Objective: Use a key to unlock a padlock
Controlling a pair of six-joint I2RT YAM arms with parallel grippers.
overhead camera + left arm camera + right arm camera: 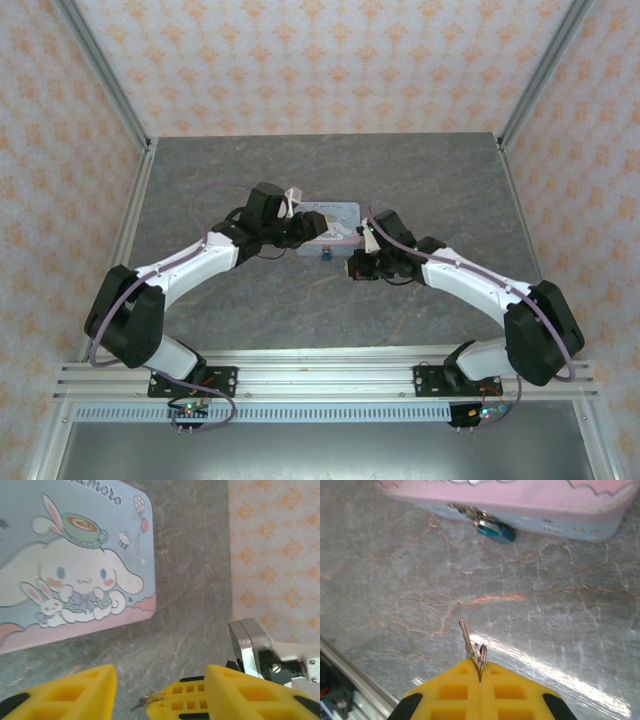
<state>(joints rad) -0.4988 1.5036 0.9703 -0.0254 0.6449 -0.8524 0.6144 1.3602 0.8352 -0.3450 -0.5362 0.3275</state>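
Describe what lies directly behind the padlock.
The padlock sits against the pale-blue front wall of the tin, below its pink-edged lid. The closed lid hides the tin's inside.

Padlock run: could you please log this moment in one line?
right gripper: shut on key; key: short of padlock; padlock: on tin front; left gripper: open

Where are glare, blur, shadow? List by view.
Right wrist: a bright glare streak crosses the table lower right; the key is sharp, the padlock softer. Left wrist: the tin print is slightly blurred. Top external: even light, no glare.
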